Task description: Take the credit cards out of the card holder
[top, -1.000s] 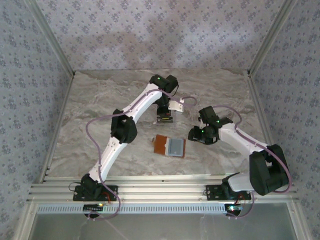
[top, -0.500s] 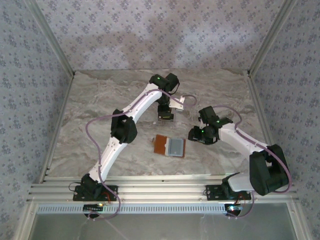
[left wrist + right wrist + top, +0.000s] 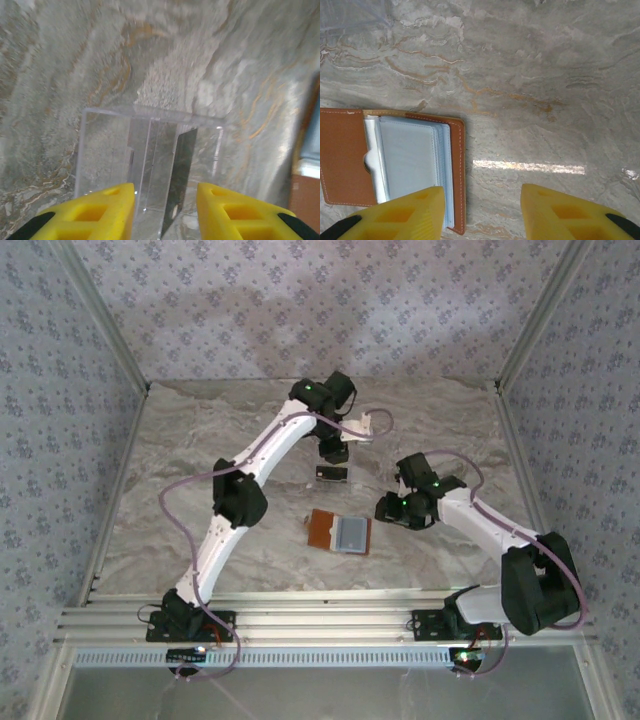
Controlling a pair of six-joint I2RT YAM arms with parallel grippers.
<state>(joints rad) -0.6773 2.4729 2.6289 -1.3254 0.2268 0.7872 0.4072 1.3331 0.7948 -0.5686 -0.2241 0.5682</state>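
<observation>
Left hand (image 3: 165, 214): out over the far middle of the bench (image 3: 190, 470), pointing down, yellow fingers (image 3: 102, 210) apart, nothing clamped between them.

Directly below it is a small clear box (image 3: 102, 150), open-topped and standing on the bench. The dark card (image 3: 182, 165) stands on edge inside the box, leaning slightly, in line with the gap between the fingers and touching neither finger as far as the left wrist view shows. A paler sheet stands just left of the dark card. It could be the second card or a divider in the box, can't tell which.

Card holder (image 3: 340, 532): lying open and flat mid-bench, nearer the arm bases than the clear box and apart from it. The brown leather panel is on its left and the grey-blue lining, edged in brown, on its right. Its edge also shows at the far right of the left wrist view.

Right hand (image 3: 482, 215): hovering just right of the card holder, fingers spread with only bare bench between them. In the right wrist view its left finger overlaps the holder's lined panel, and I can't tell whether it touches.

The two hands are well apart.
</observation>
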